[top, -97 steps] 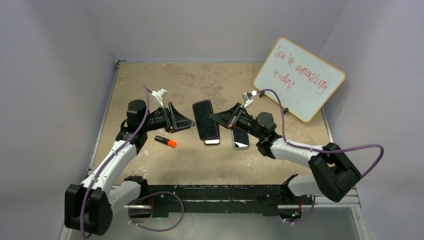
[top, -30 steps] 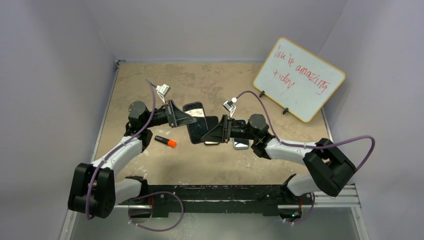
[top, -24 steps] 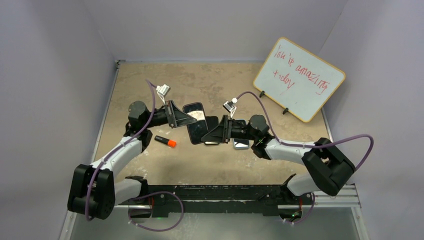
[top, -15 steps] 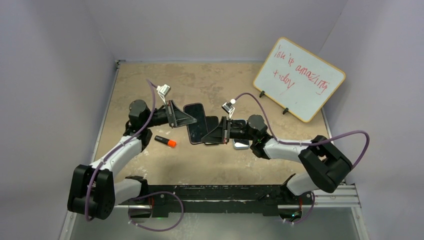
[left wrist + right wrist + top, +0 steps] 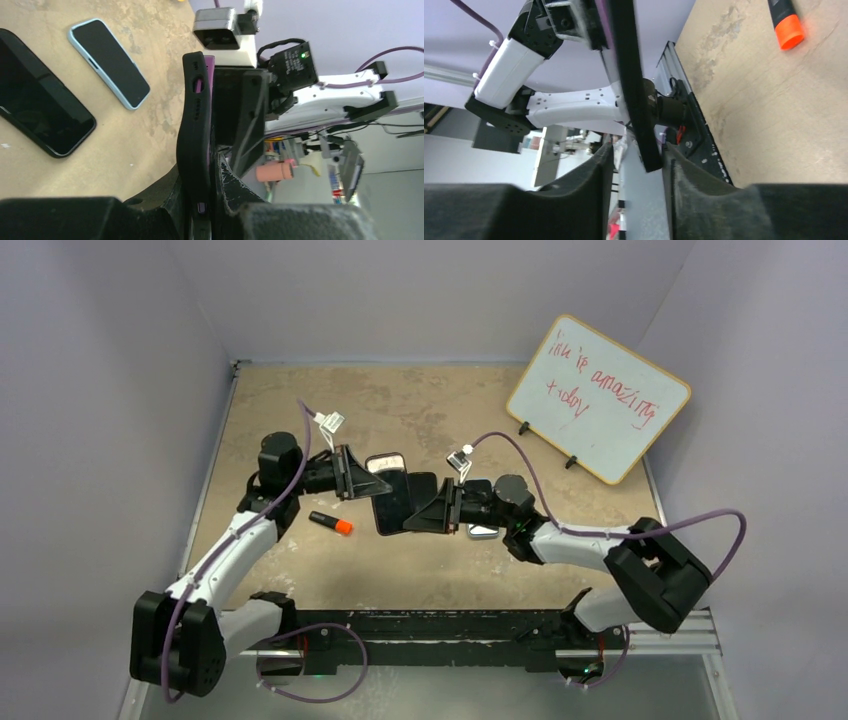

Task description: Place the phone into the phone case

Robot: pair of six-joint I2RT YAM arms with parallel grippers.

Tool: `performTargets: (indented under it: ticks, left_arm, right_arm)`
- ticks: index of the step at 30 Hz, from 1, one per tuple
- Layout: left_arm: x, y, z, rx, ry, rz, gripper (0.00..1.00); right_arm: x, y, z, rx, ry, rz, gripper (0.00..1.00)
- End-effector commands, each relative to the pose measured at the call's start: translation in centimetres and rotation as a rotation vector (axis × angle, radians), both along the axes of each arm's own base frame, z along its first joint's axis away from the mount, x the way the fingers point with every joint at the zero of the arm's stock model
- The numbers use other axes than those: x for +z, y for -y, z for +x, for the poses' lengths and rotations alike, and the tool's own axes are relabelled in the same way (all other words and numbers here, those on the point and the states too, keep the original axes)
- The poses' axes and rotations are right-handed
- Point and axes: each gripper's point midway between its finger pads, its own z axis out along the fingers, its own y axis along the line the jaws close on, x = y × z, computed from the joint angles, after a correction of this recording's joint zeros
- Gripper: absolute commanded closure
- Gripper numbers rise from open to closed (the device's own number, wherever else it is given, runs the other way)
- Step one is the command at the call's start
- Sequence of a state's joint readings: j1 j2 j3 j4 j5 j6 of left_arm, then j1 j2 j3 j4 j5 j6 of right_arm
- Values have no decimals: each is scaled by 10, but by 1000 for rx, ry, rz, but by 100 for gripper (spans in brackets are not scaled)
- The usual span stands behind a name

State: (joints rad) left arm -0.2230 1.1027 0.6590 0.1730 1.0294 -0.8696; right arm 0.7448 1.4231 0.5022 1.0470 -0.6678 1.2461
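My left gripper (image 5: 368,478) is shut on a black phone case (image 5: 390,498), holding it up above the table. In the left wrist view the case (image 5: 195,125) stands edge-on between my fingers, and purple from the phone (image 5: 209,67) shows through its side cut-outs and at its top edge. My right gripper (image 5: 420,514) faces it from the right. In the right wrist view the case's lower edge (image 5: 636,115) hangs between my right gripper's (image 5: 636,162) jaws. It is close to the right finger (image 5: 704,195), with a wide gap to the left one.
A bare black phone (image 5: 40,115) and a light-blue-edged phone (image 5: 110,62) lie flat on the table under the grippers. An orange-tipped marker (image 5: 332,523) lies to the left. A whiteboard (image 5: 598,395) leans at the back right.
The held case has swung lower and a little toward me. My right gripper has slid left around its lower edge, and its jaws have widened.
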Motion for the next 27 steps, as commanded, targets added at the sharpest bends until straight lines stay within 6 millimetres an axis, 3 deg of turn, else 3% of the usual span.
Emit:
performTargets:
  ticks: [1, 5, 13, 17, 21, 27]
  left_arm:
    - [17, -7, -5, -1, 212, -1, 100]
    - [16, -5, -25, -82, 265, -11, 100]
    - [17, 14, -52, -220, 316, -39, 100]
    - [18, 32, -72, -327, 361, -50, 100]
    - [14, 40, -86, -383, 364, -67, 100]
    - [18, 42, -91, -414, 378, -89, 100]
  right_arm:
    - [32, 11, -3, -21, 167, 43, 48]
    - [37, 23, -5, -78, 220, 7, 27]
    - [65, 43, 14, -219, 379, -156, 2]
    - [83, 49, 12, -227, 430, -172, 1]
    - [84, 45, 0, -137, 451, -170, 1]
    - [83, 36, -20, 25, 511, -113, 3]
